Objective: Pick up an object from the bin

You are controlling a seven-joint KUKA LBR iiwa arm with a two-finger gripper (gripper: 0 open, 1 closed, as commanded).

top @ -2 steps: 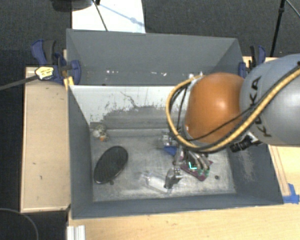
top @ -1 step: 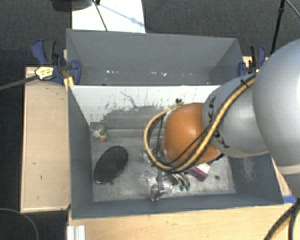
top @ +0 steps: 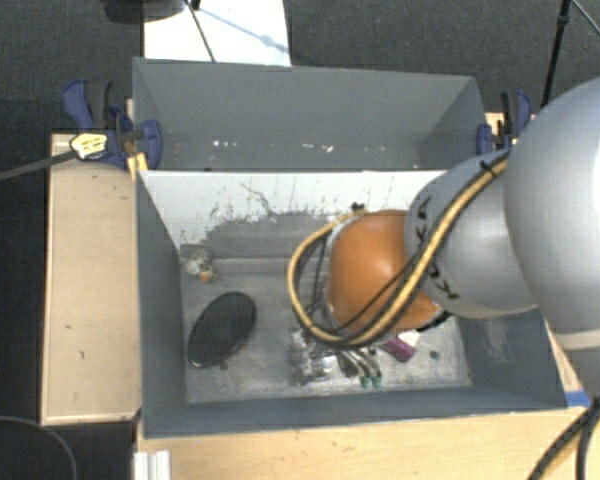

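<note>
Looking into the bin: a grey metal bin [top: 165, 268] with a few loose things on its scratched floor.
Arm: the big grey arm [top: 560, 218] comes in from the right, with an orange cover [top: 365, 263] and yellow-black cables [top: 305, 288] at its wrist.
Gripper: the gripper [top: 315, 361] is low at the floor, near the middle of the front wall; I cannot tell if it is released or clenched.
Nearest things: small green bits [top: 370, 376] lie just beside it; a purple piece [top: 406, 346] lies near, below the cover.
Other things: a black oval thing [top: 222, 328] lies flat on the left, apart from the gripper; a small brownish piece [top: 197, 264] sits by the left wall.
</note>
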